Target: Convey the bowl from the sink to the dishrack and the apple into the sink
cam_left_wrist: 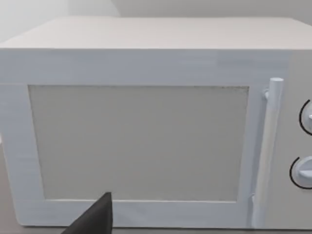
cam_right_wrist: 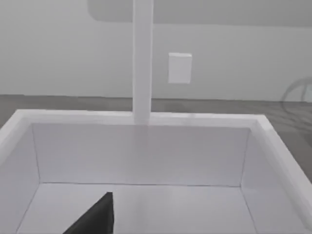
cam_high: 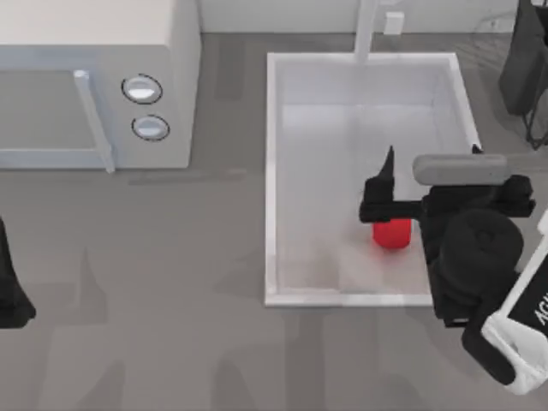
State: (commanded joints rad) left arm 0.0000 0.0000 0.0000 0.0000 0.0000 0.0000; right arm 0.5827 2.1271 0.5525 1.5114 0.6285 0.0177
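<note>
- The right gripper (cam_high: 387, 193) is seen over the sink (cam_high: 272, 180), above the part of the basin nearest the top view's lower right.
- One dark finger (cam_high: 388, 163) is seen pointing toward the tap end; whether the jaws are apart, together or clamped on anything cannot be told.
- The apple (cam_high: 393, 233) is seen as a red shape inside the sink, partly covered by the black body of the gripper directly above it. Whether it is touched by the gripper or resting on the basin floor cannot be told.
- In the right wrist view, the white back wall of the basin (cam_right_wrist: 141, 151) and the upright tap (cam_right_wrist: 143, 58) are shown, with a dark finger tip (cam_right_wrist: 95, 217) at the picture's edge.
- The left arm (cam_high: 10, 291) is parked at the left edge of the grey bench (cam_high: 154, 342), well apart from the sink.
- A white microwave (cam_left_wrist: 141, 141) with a door handle and two knobs is faced by the left wrist camera; a dark finger tip (cam_left_wrist: 95, 217) is in front of it, and the state of those jaws cannot be told.
</note>
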